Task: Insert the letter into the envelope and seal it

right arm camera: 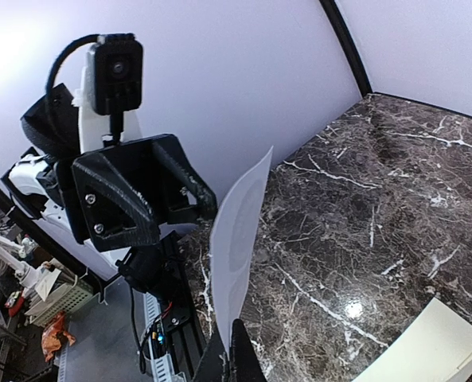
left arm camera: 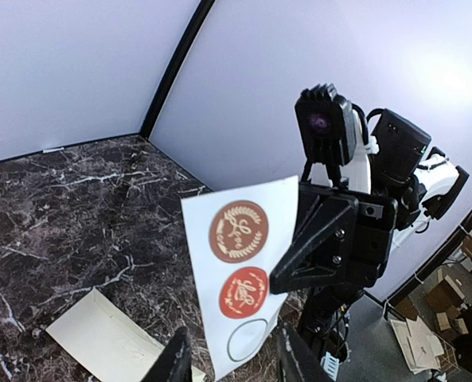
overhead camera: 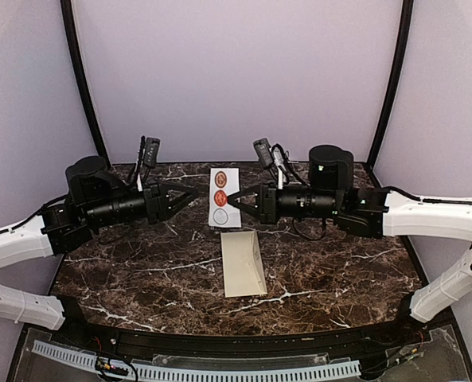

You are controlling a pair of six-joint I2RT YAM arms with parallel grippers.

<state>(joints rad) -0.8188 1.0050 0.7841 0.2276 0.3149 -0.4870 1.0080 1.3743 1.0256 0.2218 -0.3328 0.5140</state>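
Note:
A white sticker sheet (overhead camera: 222,196) with a brown seal (left arm camera: 238,231), a red seal (left arm camera: 244,292) and an empty ring hangs upright in the air between both arms. My right gripper (overhead camera: 230,199) is shut on the sheet's edge; its fingers pinch the sheet's lower end in the right wrist view (right arm camera: 234,354). My left gripper (overhead camera: 196,193) is open, its fingers (left arm camera: 176,358) still short of the sheet's left edge without touching it. The cream envelope (overhead camera: 243,263) lies flat on the marble table (overhead camera: 124,270) below, also in the left wrist view (left arm camera: 108,334). The letter is not in view.
The dark marble table has a black raised rim at the near edge (overhead camera: 220,338). Curved black poles (overhead camera: 84,87) and lilac walls close the back and sides. Both arms span the table's far half at mid height.

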